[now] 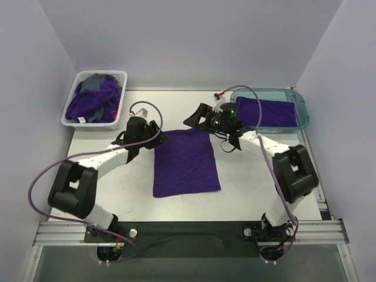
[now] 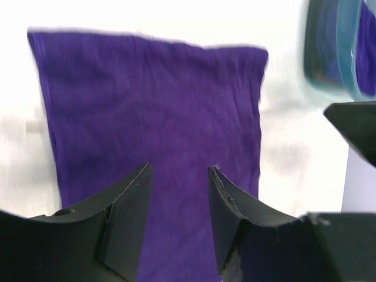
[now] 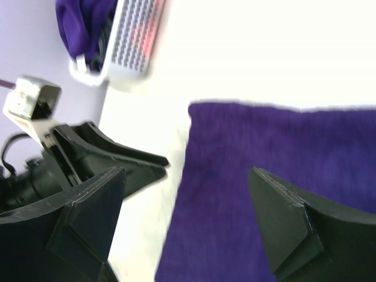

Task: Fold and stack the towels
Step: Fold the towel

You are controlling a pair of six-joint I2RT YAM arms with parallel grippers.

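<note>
Top external view: the purple towel (image 1: pixel 185 163) lies flat on the tabletop (image 1: pixel 117 176), its far edge just beneath the left gripper (image 2: pixel 180 168) and right gripper (image 3: pixel 187 170). Both are released and empty. It looks soft, light and limp, so pinch its far corners.

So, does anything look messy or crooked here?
Only the white basket looks messy: its purple towels are heaped in a tangle. The flat towel mid-table lies slightly slanted, and the folded towel sits neatly in the teal tray. Nothing spilled.
</note>
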